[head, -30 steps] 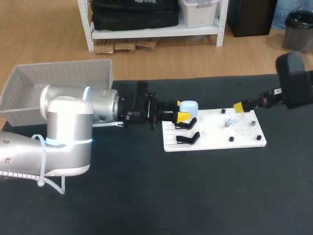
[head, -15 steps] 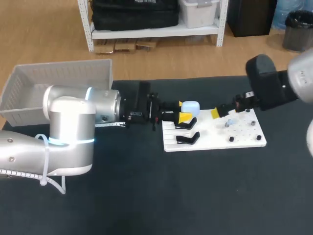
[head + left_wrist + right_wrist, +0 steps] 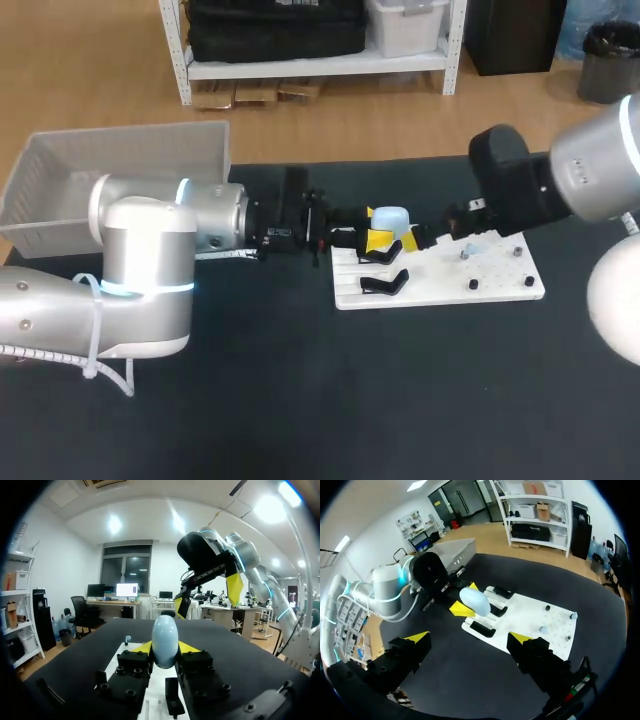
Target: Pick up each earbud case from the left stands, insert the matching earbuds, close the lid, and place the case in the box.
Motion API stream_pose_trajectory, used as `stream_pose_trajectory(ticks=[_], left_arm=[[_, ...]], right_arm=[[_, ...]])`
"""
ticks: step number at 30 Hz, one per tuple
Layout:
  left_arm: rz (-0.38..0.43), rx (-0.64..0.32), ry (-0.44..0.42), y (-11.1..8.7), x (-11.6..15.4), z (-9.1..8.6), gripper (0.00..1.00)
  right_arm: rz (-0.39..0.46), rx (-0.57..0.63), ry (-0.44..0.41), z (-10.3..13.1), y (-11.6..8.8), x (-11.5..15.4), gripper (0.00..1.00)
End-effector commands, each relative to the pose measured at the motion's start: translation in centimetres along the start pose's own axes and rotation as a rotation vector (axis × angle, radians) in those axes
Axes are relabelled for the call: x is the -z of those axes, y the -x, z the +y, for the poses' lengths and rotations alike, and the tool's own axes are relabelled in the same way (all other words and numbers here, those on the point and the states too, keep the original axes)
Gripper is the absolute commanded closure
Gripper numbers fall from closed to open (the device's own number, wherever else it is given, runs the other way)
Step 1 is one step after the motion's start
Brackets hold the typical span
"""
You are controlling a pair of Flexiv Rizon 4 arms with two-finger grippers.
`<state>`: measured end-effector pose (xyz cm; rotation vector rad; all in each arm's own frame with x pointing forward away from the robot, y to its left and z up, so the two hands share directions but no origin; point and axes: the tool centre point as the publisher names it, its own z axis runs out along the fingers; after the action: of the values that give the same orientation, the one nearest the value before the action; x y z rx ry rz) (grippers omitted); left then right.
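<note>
The earbud case, at the centre of the head view, is smooth pale-blue plastic with a soft sheen. The board, right of centre, looks like matt white plastic, and its stands are matt black. The table has a dull black covering (cloth-like, no glare). The box, upper left, is grey slotted plastic. The left arm has a glossy silver shell.

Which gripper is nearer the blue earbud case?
Left. The left gripper is shut on the earbud case, one finger each side. The right gripper hangs open close by over the white board, not touching it.
</note>
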<state>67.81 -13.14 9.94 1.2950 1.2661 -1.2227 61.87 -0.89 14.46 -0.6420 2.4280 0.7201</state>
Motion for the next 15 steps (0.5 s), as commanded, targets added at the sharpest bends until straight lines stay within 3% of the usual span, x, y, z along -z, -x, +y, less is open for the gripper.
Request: stream_pose_trajectory(ticks=[1,15], left_arm=[[-0.004,-0.002,-0.001,-0.1,0.0,0.1,1.0],[-0.004,-0.002,-0.001,-0.1,0.0,0.1,1.0]], right_arm=[[0.007,0.002,-0.025,0.1,0.7,-1.7,0.0],[0.028,-0.038,-0.049,-1.3,1.8,-3.6,0.0]])
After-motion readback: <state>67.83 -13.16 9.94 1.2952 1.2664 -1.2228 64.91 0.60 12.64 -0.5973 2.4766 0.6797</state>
